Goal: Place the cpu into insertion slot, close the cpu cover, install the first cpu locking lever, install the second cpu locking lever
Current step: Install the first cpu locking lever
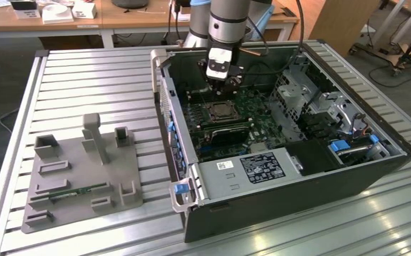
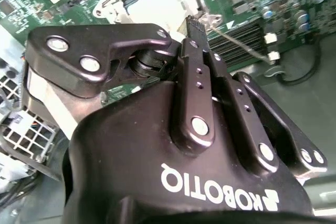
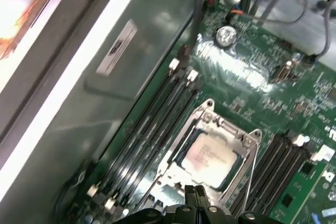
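Gripper [image 3: 195, 192] clenched, empty as far as I see, hovering just above the cpu cover [image 3: 233, 129]. Cpu [image 3: 210, 156] sits under that cover, which lies flat.

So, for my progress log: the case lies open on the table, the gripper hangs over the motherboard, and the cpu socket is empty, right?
No: the insertion slot holds the cpu, as the first wrist view shows. The rest stands: open case, gripper over the motherboard.
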You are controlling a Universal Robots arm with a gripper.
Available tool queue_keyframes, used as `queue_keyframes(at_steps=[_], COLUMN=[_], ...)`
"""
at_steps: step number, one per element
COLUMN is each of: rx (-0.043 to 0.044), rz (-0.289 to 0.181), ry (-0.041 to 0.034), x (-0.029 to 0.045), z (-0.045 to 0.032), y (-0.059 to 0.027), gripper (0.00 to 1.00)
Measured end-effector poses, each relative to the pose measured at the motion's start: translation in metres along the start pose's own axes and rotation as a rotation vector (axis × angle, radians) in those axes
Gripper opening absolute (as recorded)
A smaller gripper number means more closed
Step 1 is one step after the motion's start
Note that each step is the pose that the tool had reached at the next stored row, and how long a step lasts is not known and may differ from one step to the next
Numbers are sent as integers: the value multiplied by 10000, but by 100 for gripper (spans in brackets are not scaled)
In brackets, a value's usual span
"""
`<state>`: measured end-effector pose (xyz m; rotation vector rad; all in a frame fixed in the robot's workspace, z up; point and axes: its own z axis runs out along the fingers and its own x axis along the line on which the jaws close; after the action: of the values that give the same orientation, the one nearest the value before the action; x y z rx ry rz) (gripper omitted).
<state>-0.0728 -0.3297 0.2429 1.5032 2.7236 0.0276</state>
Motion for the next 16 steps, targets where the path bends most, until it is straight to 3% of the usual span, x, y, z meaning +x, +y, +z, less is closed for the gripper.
queue_keyframes(at_steps=[4,16], rx=[-2,-1], rz=[-89,-102], ry=[3,2], x=[44,44], z=[-1,-2], y=[-69,-70], gripper=[10,10])
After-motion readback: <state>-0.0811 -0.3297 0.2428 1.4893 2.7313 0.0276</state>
